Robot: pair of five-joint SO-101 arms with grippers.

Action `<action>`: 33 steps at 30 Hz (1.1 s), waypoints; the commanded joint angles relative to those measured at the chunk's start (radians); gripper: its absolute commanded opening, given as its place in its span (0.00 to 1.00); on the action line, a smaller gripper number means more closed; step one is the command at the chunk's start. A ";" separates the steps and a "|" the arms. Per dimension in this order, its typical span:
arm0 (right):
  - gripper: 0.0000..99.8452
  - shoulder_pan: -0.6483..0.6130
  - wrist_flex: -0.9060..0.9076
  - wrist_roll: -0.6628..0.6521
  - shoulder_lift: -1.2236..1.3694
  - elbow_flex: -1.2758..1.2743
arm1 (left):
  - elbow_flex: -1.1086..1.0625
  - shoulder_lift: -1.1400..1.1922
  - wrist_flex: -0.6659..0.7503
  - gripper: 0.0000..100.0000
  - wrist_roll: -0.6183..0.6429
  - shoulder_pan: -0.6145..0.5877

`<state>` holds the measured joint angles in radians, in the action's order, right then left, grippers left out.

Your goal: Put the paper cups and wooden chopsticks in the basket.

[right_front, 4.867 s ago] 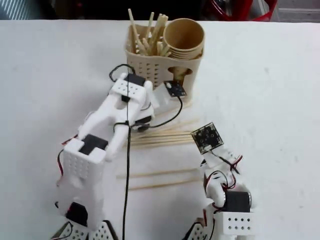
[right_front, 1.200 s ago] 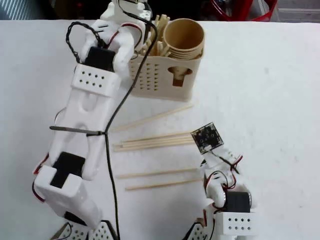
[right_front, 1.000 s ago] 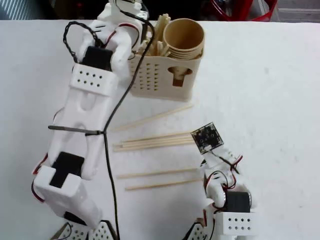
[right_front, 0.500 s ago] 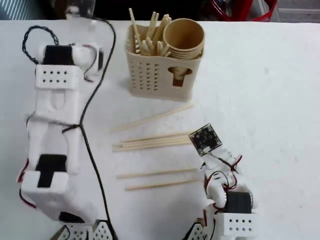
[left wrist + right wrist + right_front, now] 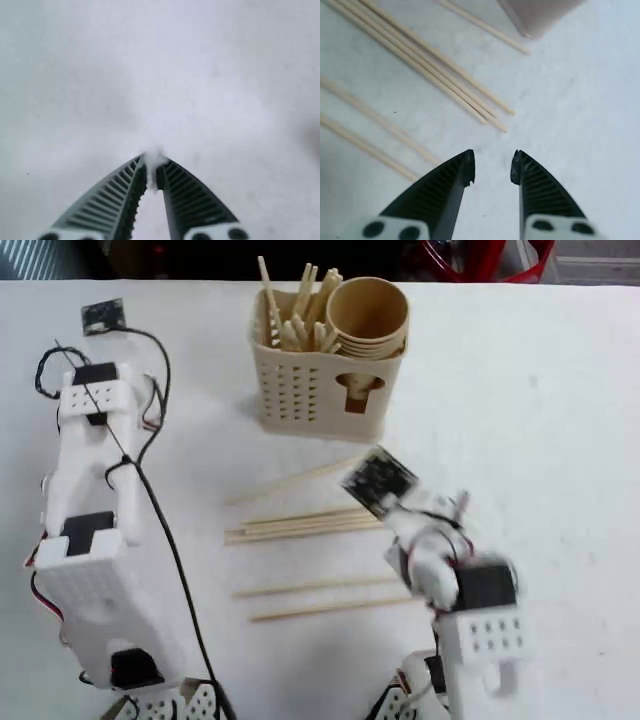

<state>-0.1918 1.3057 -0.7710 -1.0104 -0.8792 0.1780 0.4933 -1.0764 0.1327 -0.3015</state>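
The basket [image 5: 318,390] stands upright at the far side of the white bench [image 5: 540,420]. It has a stack of paper cups [image 5: 367,312] in one compartment and wooden chopsticks [image 5: 295,315] standing in the other. Several loose chopsticks [image 5: 300,524] lie flat on the bench in front of it. The right gripper [image 5: 492,167] hovers near their ends, fingers apart and empty. The left gripper [image 5: 151,169] is over bare bench, fingers together, holding nothing.
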 commanded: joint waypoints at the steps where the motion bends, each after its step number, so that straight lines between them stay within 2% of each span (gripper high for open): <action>1: 0.13 -0.107 0.004 -0.061 0.380 0.226 | 0.008 0.013 0.021 0.05 0.014 0.005; 7: 0.13 -0.209 0.045 -0.140 0.687 0.371 | 0.014 0.030 0.041 0.05 0.011 0.018; 10: 0.13 -0.321 0.122 -0.299 0.737 0.284 | 0.015 0.033 0.049 0.05 0.009 0.016; 14: 0.18 -0.404 -0.001 -0.331 0.705 0.103 | 0.015 0.028 0.049 0.05 0.009 0.018; 17: 0.24 -0.420 -0.113 -0.377 0.650 -0.029 | 0.015 0.028 0.049 0.05 0.009 0.018; 23: 0.25 -0.415 -0.314 -0.417 0.581 -0.213 | 0.015 0.027 0.051 0.05 0.009 0.019; 27: 0.24 -0.414 -0.374 -0.419 0.638 -0.221 | 0.015 0.025 0.051 0.05 0.009 0.019; 33: 0.24 -0.387 -0.369 -0.416 0.760 -0.110 | 0.015 0.025 0.051 0.05 0.009 0.019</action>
<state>-0.6015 0.9728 -1.1776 -0.3076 -1.0526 0.1765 0.5317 -1.0426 0.1358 -0.2938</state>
